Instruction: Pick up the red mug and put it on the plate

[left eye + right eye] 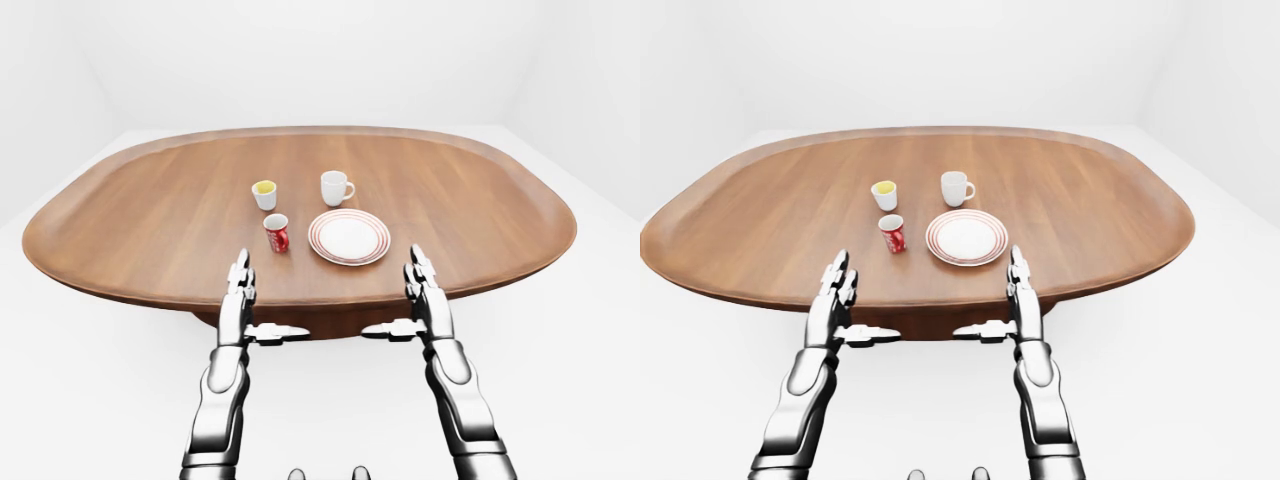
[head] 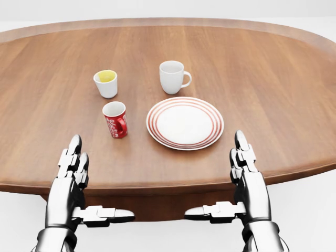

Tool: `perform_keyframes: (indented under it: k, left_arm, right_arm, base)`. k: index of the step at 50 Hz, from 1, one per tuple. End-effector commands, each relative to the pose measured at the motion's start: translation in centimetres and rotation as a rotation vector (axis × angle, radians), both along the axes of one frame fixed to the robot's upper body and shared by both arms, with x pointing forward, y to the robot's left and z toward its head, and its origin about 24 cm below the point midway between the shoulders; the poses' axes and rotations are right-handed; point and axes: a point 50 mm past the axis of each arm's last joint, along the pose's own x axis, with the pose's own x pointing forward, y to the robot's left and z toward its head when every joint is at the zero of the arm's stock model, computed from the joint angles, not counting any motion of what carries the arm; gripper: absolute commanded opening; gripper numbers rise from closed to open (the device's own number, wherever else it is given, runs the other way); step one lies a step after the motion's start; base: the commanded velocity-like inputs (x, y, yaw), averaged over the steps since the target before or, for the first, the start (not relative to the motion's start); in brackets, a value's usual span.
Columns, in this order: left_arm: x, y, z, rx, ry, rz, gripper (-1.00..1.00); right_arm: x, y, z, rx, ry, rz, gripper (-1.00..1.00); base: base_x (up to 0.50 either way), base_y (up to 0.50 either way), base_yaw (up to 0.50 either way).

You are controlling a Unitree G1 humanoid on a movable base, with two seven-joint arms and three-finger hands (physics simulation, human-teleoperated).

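The red mug (image 2: pixel 115 119) stands upright on the wooden table (image 2: pixel 273 84), just left of the white plate with red rings (image 2: pixel 185 123). My left hand (image 2: pixel 79 178) is held out flat and open at the table's near edge, below and left of the mug, touching nothing. My right hand (image 2: pixel 239 178) is open too, below the plate's right side, its thumb pointing inward. Both hands are empty.
A white mug (image 2: pixel 172 76) with a handle stands above the plate. A small white cup with yellow inside (image 2: pixel 106 83) stands above the red mug. The oval table's raised rim (image 1: pixel 300 296) runs just under my fingertips. White floor (image 1: pixel 590 350) surrounds the table.
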Motion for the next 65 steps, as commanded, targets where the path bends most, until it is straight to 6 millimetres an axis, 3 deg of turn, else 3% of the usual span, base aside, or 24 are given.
perform_keyframes:
  k: [1, 39, 65]
  left_arm:
    - [-0.01, 0.64, -0.03, -0.005, 0.006, -0.002, 1.0]
    - [-0.12, 0.63, 0.13, -0.007, 0.001, -0.005, 1.0]
    - [-0.4, 0.39, 0.24, -0.019, 0.005, -0.025, 1.0]
  right_arm:
    - [0.08, -0.5, -0.11, -0.01, 0.0, 0.009, 1.0]
    - [0.03, -0.4, -0.33, -0.032, 0.004, 0.013, 1.0]
    - [-0.05, -0.35, -0.24, -0.029, -0.001, 0.02, 1.0]
  base:
    - [0.0, 0.0, 0.0]
    - [0.0, 0.0, 0.0]
    - [0.0, 0.24, 0.0]
